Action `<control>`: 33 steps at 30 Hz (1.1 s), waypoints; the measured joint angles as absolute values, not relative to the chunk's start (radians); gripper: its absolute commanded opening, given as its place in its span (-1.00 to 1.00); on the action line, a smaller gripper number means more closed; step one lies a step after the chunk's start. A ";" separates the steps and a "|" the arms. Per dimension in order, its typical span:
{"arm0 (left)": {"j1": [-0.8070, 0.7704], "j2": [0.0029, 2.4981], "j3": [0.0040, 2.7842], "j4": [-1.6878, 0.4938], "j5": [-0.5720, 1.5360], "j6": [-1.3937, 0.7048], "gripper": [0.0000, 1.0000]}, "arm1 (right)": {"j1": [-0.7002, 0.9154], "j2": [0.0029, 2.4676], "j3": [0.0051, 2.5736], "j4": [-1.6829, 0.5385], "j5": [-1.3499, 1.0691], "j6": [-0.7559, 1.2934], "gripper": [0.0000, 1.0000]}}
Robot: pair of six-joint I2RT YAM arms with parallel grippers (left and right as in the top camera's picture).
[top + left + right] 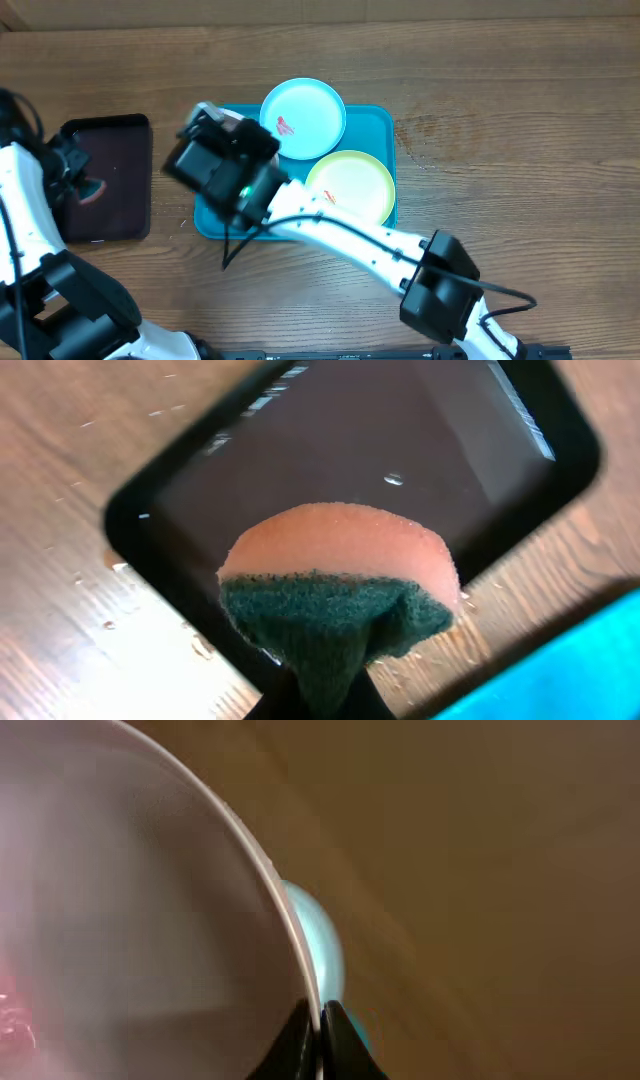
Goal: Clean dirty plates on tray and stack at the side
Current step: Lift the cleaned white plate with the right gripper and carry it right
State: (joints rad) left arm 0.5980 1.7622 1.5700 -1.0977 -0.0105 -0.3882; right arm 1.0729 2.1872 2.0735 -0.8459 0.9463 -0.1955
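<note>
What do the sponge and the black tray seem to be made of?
Orange-and-green sponge: soft pitted foam on top, fibrous dark green scouring layer below. Small black rectangular tray: likely smooth glossy plastic, given its bright glare streaks.

White arms (pixel 350 232), black joints (pixel 440 285), cables (pixel 230 250).

right arm (pixel 340 232) spans tray (pixel 378 128), bare table (pixel 520 125) beyond

Turquoise tray (pixel 382 128): on it a light blue plate (pixel 310 108), red-smeared, and a yellow-green-rimmed plate (pixel 352 182). The white plate (pixel 130 900) is pink-smeared; the sponge (pixel 340 565) orange over dark green.
</note>
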 measured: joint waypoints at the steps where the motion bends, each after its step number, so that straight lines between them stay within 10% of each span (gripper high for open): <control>1: 0.612 1.766 1.570 -1.099 -0.011 -0.390 -0.91 | 1.087 2.187 2.074 -0.816 0.994 -0.242 -0.92; 16: 0.643 1.773 1.570 -1.101 -0.010 -0.390 -0.92 | 1.122 2.187 2.074 -0.695 1.200 -0.591 -0.92; 33: 0.643 1.773 1.570 -1.101 0.027 -0.390 -0.91 | 0.759 2.112 2.082 -0.970 0.373 -0.017 -0.92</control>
State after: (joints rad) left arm 0.6430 1.7725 1.5696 -1.1007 0.0273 -0.3901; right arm 0.7589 2.1117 2.0819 -0.9695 0.3733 -0.0174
